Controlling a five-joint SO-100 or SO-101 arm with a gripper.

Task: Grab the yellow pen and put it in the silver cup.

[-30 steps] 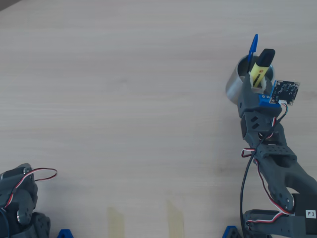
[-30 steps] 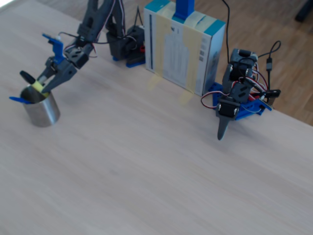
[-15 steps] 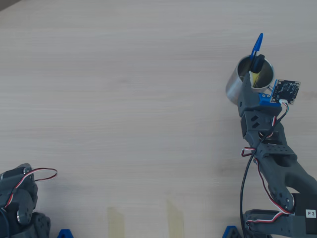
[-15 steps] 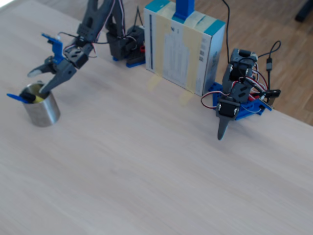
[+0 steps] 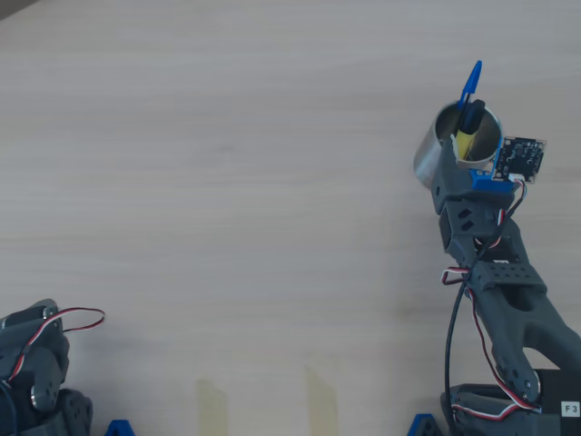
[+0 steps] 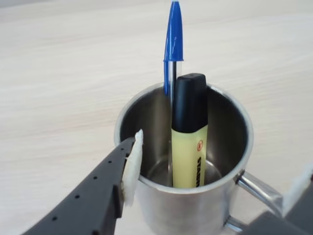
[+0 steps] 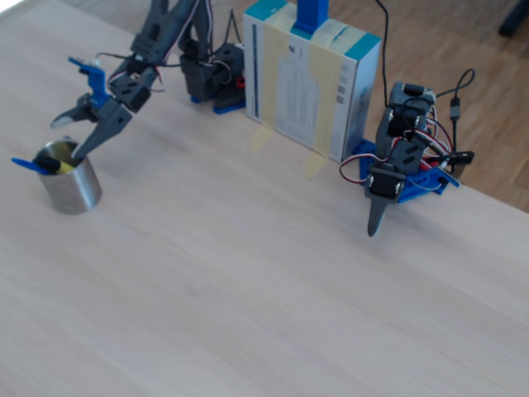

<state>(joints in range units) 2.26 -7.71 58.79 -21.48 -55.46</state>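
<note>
Yellow pen (image 6: 189, 142) stands inside silver cup (image 6: 188, 196); gripper (image 6: 215, 171) spread apart astride rim, probably released; lift straight up, avoid blue pen (image 6: 173, 46).

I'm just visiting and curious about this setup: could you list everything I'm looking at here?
Cup: one, shiny silver with a side handle, on the table under the arm's tip.
Highlighter: one, yellow with a black cap, standing inside the cup.
Ballpoint pen: one, blue, also in the cup, sticking out above the rim.
Box: one, white and teal, upright at the table's far edge in the fixed view.
Table: one, pale wood.
Second arm: one, dark, folded beside the box.
Working arm: one, dark grey; its jaws are open, astride the cup, holding nothing.
</note>
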